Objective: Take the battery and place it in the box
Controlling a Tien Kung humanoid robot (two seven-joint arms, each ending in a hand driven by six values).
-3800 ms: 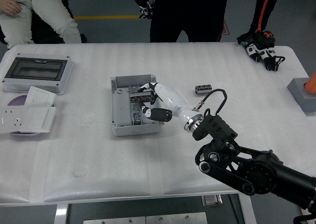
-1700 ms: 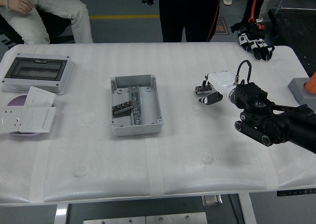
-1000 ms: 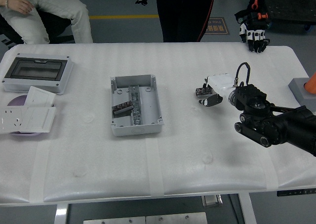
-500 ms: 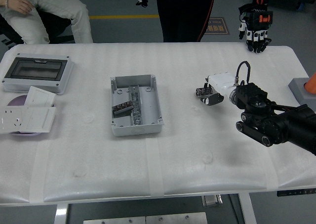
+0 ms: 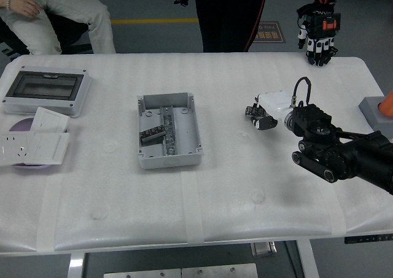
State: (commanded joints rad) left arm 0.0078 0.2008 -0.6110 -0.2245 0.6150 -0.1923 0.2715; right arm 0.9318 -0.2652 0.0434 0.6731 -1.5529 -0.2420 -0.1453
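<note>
One arm in view, the right, black, coming in from the right edge over the white bench (image 5: 202,204). Its white hand (image 5: 265,108) sits right of centre, fingers curled down around the small dark battery (image 5: 252,113), pinching it; can't tell whether the battery is off the bench surface or resting on it. Grey open box (image 5: 168,130) lies left of the hand, well apart, with a dark battery-like block and a metal rail inside. Far left: grey enclosure with dark window (image 5: 44,92) near the back edge, white socket plates (image 5: 34,140) in front of it lying over a purple disc. Grey block with an orange piece (image 5: 378,111) at the right edge. At the bench's far side, a person in dark trousers (image 5: 228,17) stands, a gloved hand (image 5: 319,29) hangs at top right clear of the bench, and a seated person in light trousers (image 5: 58,14) is at top left.
</note>
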